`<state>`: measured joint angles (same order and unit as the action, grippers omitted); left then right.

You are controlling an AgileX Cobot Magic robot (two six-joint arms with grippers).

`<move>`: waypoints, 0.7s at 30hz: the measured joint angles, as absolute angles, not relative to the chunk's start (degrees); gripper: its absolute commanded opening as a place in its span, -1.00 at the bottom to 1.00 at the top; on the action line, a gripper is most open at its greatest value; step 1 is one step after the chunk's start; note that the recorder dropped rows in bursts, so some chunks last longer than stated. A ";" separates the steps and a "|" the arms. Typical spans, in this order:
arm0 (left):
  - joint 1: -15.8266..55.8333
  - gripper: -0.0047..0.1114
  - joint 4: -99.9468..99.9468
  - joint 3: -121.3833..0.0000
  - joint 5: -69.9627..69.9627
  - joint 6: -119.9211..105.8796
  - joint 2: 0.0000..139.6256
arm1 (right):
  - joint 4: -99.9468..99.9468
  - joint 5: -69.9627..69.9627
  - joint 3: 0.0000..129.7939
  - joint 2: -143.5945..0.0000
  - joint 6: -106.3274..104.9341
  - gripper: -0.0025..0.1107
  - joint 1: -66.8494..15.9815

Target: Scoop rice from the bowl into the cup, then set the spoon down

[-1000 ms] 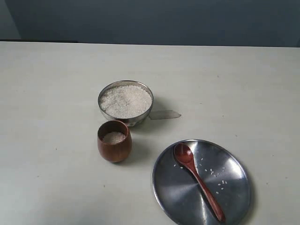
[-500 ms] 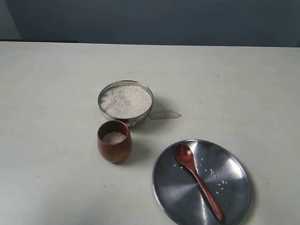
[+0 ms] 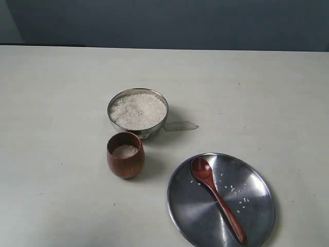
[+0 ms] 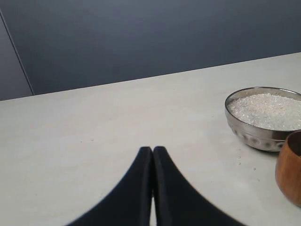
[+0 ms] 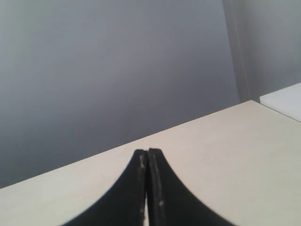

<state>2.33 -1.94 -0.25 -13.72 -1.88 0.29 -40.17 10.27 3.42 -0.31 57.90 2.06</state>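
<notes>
Both grippers are pressed together and hold nothing. The left gripper (image 4: 153, 149) hovers over the table (image 3: 61, 103) near the bowl (image 3: 150, 131), and the right gripper (image 5: 147, 151) hangs over the table too. Rice (image 3: 138, 110) heaps the bowl, and some lies in the cup (image 3: 125, 165) just in front of it. The spoon (image 3: 218, 198) lies on the plate (image 3: 257, 206), apart from the cup, with loose grains (image 3: 234, 190) beside it.

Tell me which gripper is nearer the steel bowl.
Left. The left gripper has the bowl off to its right; the right gripper faces only table, no bowl in view.
</notes>
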 measured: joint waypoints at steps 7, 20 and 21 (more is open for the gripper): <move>2.33 -0.91 -1.94 -0.25 -13.61 -1.88 0.29 | -40.08 14.72 3.42 -0.31 57.80 -0.96 2.36; 2.33 -0.91 -1.94 -0.25 -13.61 -1.88 0.29 | -29.36 14.79 2.96 -0.24 46.76 -0.96 2.45; 2.33 -0.91 -1.94 -0.25 -13.61 -1.88 0.29 | -25.14 14.91 2.86 -0.24 41.45 -0.96 2.45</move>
